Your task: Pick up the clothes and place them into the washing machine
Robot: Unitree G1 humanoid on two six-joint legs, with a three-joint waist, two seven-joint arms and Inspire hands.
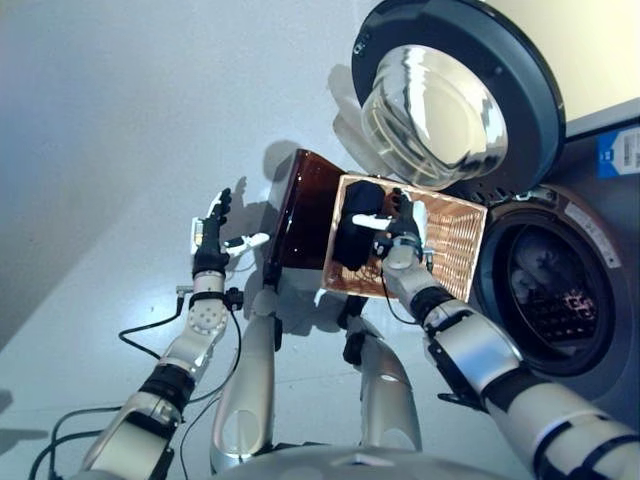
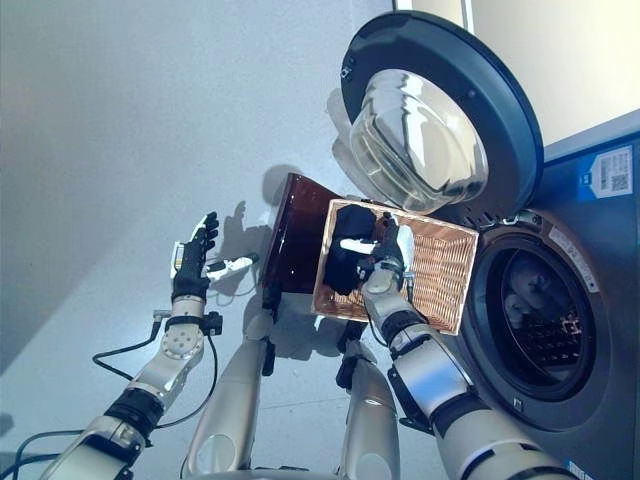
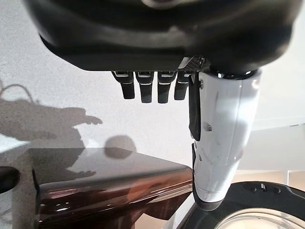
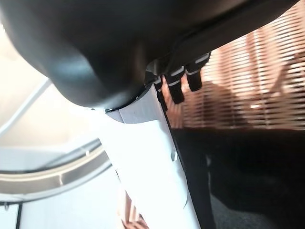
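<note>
A dark garment (image 1: pixel 355 238) lies at the left end of the shallow wicker basket (image 1: pixel 462 262), which rests on the low dark brown box (image 1: pixel 300 208). My right hand (image 1: pixel 405 242) is open over the basket, its white-covered thumb stretched across the garment. In the right wrist view the garment (image 4: pixel 248 176) lies just past the straight fingers (image 4: pixel 176 88). My left hand (image 1: pixel 210 245) is open and empty above the floor, left of the box. The washing machine drum (image 1: pixel 555 295) stands open right of the basket.
The machine's round door (image 1: pixel 450 100) is swung open above and behind the basket. Pale shapes show inside the drum (image 2: pixel 535 300). Grey floor (image 1: pixel 120 150) spreads out to the left. The box top (image 3: pixel 109 186) shows in the left wrist view.
</note>
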